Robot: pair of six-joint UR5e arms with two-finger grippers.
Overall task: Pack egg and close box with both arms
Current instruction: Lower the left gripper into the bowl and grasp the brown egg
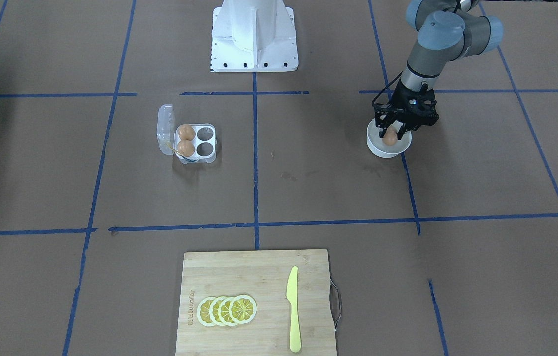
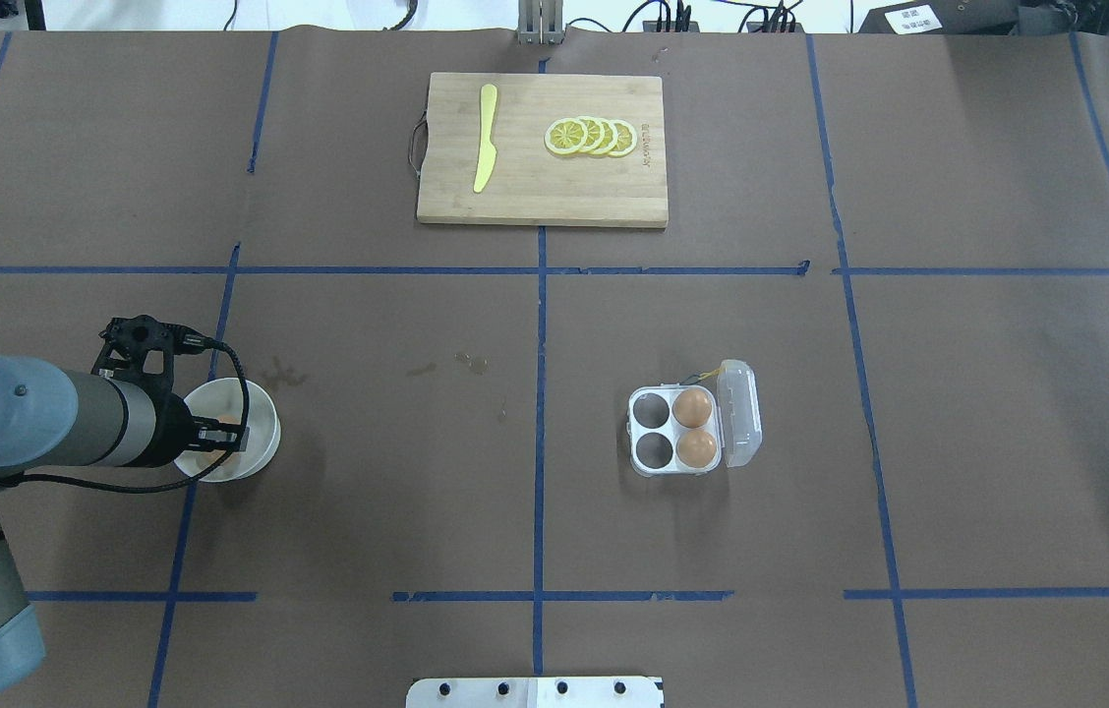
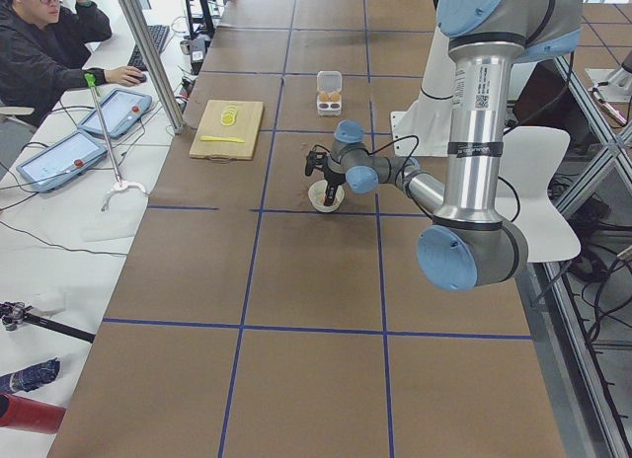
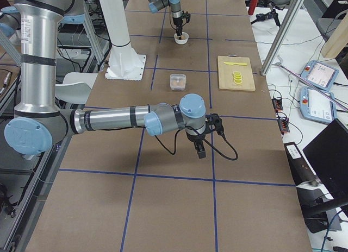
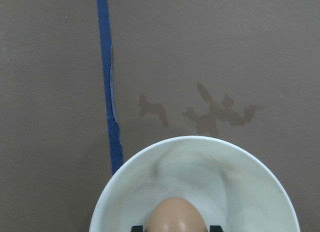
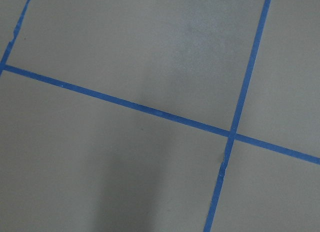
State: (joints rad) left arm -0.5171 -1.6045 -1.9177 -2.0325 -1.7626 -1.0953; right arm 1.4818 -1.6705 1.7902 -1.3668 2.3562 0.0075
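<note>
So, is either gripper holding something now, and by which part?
The left gripper brackets the egg by its two sides, inside the white bowl; a firm grip cannot be told. The right gripper shows nothing held.

Cutting board (image 1: 259,277): a dark brand mark is burnt in along one short edge, beside the lemon slices (image 1: 227,310). It reads as a run of capitals, too small to spell out.
Left arm (image 3: 474,182): a pale printed label with a small square code sits on the upright tube. Its print is illegible.
Black unit (image 2: 948,18) at the far table edge: a white sticker carries two lines of dark characters, not legible.
Elsewhere: no readable text, numbers or signs.
</note>
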